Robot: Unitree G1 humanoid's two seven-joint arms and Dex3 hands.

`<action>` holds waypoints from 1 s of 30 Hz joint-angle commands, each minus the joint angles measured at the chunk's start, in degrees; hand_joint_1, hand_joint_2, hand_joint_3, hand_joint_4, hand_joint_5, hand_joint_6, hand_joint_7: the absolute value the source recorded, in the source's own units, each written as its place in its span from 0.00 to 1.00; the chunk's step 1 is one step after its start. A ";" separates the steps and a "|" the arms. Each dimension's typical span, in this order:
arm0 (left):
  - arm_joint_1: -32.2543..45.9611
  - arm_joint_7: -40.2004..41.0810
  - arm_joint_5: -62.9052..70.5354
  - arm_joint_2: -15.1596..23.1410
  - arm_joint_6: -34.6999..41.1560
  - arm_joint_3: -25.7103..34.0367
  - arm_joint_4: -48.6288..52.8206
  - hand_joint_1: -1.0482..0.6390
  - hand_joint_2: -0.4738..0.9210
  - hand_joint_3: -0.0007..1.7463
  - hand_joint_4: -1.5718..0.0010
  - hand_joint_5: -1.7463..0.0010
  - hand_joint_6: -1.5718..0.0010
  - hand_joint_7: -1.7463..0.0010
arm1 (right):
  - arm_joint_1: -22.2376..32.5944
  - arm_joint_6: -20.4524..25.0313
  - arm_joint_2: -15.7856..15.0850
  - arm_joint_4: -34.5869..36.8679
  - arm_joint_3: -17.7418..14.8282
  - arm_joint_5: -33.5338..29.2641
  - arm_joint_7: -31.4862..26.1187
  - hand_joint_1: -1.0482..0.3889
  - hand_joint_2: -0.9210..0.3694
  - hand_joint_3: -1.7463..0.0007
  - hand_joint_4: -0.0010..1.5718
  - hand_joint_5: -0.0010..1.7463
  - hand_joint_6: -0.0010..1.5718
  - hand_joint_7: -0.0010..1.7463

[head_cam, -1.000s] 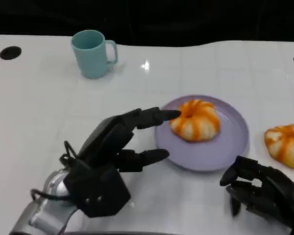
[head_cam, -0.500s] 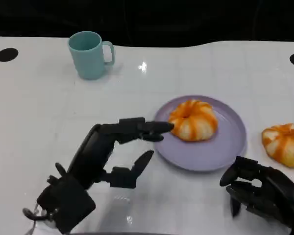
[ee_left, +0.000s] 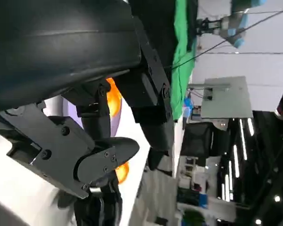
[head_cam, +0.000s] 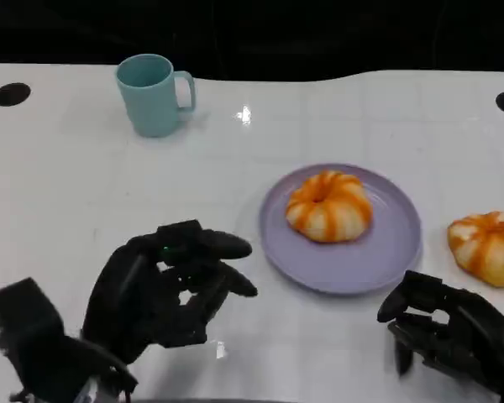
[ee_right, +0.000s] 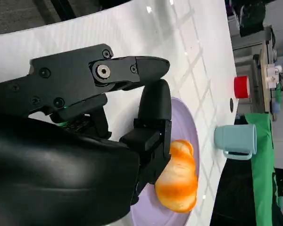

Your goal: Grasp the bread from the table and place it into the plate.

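One bread (head_cam: 329, 206) sits on the plate (head_cam: 378, 256). My left hand (head_cam: 164, 290) hangs curled and empty beside its rim. My right hand (head_cam: 449, 327), fingers loosely bent, holds nothing near the desk's front edge, close to the second bread (head_cam: 487, 246).

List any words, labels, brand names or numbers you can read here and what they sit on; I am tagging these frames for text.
No readable text in any view.
Teal mug: plain, no print.
Purple plate: plain, no mark.
Bread on the plate and bread on the table: no label.
Left hand and right hand: black, no legible marking.
Red object in the right wrist view's background: too small to tell whether it bears text.
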 commanded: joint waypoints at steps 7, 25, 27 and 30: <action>4.58 -1.17 -1.95 -1.29 6.14 3.34 -3.18 0.41 0.77 0.50 0.54 0.09 0.54 0.27 | 2.59 3.60 -1.31 -2.37 0.36 -1.39 -1.56 0.39 0.00 0.85 0.42 1.00 0.43 0.80; 5.95 -4.01 -2.95 -3.92 9.05 6.07 -1.04 0.33 0.74 0.51 0.51 0.11 0.54 0.23 | 3.22 4.07 -1.51 -3.29 0.12 -0.62 -0.24 0.37 0.00 0.85 0.43 1.00 0.43 0.81; 5.95 -4.31 -3.11 -3.88 9.55 6.24 -1.00 0.34 0.75 0.50 0.50 0.11 0.54 0.23 | 3.31 4.04 -1.51 -3.41 0.11 -0.63 -0.23 0.38 0.00 0.84 0.43 1.00 0.43 0.81; 5.96 -4.79 -2.82 -3.97 9.49 6.44 -0.48 0.33 0.74 0.51 0.50 0.10 0.53 0.24 | 3.40 3.38 -1.63 -3.15 -0.03 -0.60 0.02 0.38 0.00 0.84 0.42 1.00 0.42 0.80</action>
